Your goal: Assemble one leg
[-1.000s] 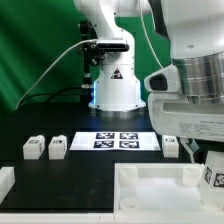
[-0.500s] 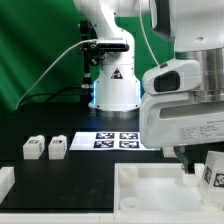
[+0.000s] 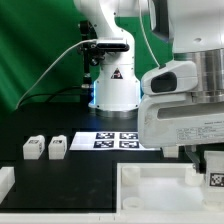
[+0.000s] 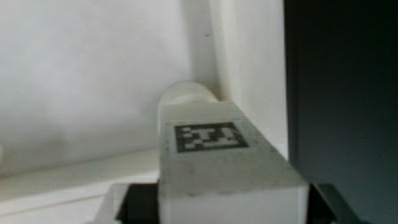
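My gripper is shut on a leg, a small white post with a black-and-white tag. It holds the leg at the near right corner of the large white tray-like body, at the exterior view's right. In the wrist view the leg stands between my dark fingers, with its tip by the body's raised wall. Whether the leg touches the body cannot be told. Two more legs stand on the black table at the exterior view's left.
The marker board lies on the table behind the body. The robot's base stands at the back. Another white part sits at the front of the exterior view's left edge. My large hand hides the table's right side.
My hand has come down and toward the exterior view's left to the leg, and now hides a leg that stood beside the marker board. In the last half second it has barely moved.
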`<move>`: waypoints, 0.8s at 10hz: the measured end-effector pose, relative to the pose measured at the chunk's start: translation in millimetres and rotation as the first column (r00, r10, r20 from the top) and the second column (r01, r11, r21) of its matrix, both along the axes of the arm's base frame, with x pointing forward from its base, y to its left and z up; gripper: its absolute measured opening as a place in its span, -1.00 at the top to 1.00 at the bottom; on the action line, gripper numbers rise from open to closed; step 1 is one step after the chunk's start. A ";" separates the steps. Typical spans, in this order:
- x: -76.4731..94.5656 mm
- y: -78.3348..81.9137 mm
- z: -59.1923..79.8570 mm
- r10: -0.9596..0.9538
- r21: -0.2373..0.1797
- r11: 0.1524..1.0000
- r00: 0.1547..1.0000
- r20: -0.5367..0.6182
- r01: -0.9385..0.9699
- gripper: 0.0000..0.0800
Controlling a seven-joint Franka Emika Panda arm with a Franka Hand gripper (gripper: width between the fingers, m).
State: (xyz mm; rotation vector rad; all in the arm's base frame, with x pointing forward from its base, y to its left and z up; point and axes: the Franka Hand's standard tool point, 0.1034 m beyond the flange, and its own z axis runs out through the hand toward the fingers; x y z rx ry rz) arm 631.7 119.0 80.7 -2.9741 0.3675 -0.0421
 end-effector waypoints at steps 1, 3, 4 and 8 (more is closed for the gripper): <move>0.1 -0.4 0.0 -0.123 0.007 0.992 0.992 -0.018 0.123 0.24; 0.2 -1.4 -0.4 -0.243 0.013 0.970 0.969 -0.037 0.243 0.24; 0.5 -3.0 -3.3 -0.375 0.030 0.925 0.924 -0.067 0.378 0.24; 0.9 -2.5 -5.2 -0.834 0.040 0.506 0.500 -0.233 0.862 0.25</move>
